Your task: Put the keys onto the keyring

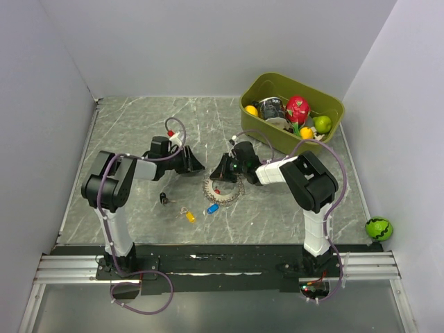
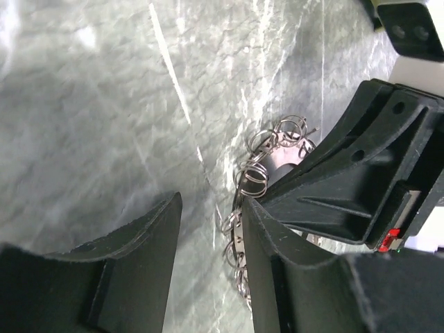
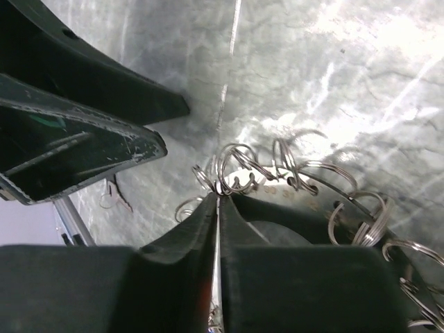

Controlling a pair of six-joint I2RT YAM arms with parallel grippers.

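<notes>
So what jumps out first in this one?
The gear-like keyring at the centre of the table, its edge pinched between the fingers of the right gripper, with the open left gripper close beside it. Then the olive bin of bright fruit at the far right corner, and a black-capped key and a yellow-capped key loose near the left arm.

The right gripper's two black plastic fingers are pressing together at six o'clock, pinching the edge of the thin silver metal keyring. Its small wire loops are fanning out from the centre toward four o'clock. The black left gripper is hanging at nine to ten o'clock, near the loops, over the grey marbled table.
</notes>
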